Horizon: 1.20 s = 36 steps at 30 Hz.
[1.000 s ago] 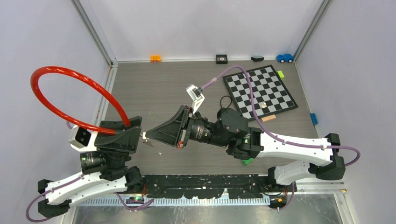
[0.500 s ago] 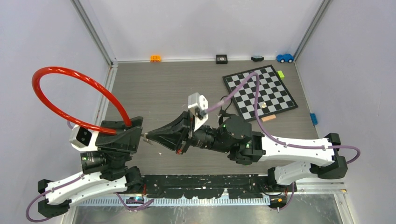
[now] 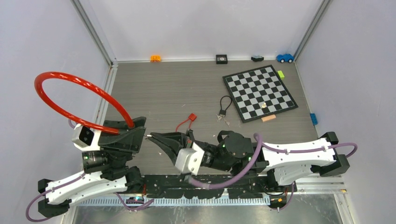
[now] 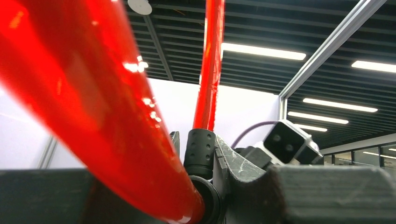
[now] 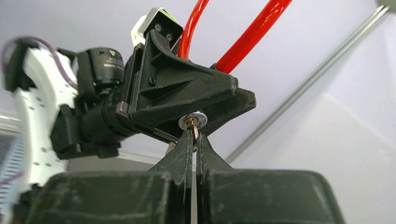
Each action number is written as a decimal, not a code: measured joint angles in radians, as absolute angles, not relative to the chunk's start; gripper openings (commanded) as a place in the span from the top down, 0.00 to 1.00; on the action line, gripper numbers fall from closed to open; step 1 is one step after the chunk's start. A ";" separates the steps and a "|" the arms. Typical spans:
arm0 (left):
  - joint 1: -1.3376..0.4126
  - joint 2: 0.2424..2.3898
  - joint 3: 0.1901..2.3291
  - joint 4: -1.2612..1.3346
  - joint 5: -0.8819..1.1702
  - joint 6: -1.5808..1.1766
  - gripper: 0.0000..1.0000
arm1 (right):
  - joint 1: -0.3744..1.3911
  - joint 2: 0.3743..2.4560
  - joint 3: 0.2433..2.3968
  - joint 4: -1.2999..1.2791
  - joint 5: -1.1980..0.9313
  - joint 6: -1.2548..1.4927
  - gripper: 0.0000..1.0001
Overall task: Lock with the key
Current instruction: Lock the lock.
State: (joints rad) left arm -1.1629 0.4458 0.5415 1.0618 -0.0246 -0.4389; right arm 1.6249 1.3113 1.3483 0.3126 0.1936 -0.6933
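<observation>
Above the grey counter (image 3: 159, 88), near left, the small metal key (image 5: 194, 132) sits in the silver keyhole (image 5: 193, 121) of the red looped cable lock (image 3: 60, 83), pinched by the right claw (image 5: 192, 136); the left claw (image 3: 135, 137) clamps the lock's black body.

Grey wood-grain tabletop (image 3: 154, 88) between pale lavender walls (image 3: 205, 23), strip-lit black ceiling (image 4: 289, 23) overhead.
</observation>
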 measured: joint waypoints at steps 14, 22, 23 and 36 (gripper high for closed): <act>-1.163 0.445 0.542 1.072 -0.034 -0.437 1.00 | 1.695 1.362 1.329 0.405 0.342 -1.211 0.99; -1.163 0.445 0.540 1.052 -0.041 -0.437 1.00 | 1.696 1.348 1.290 0.437 0.343 -1.183 0.59; -1.163 0.445 0.540 1.046 -0.045 -0.437 1.00 | 1.696 1.341 1.277 0.434 0.343 -1.177 0.56; -1.163 0.427 0.540 1.039 -0.069 -0.438 1.00 | 1.699 1.211 1.190 0.247 0.357 -1.304 0.50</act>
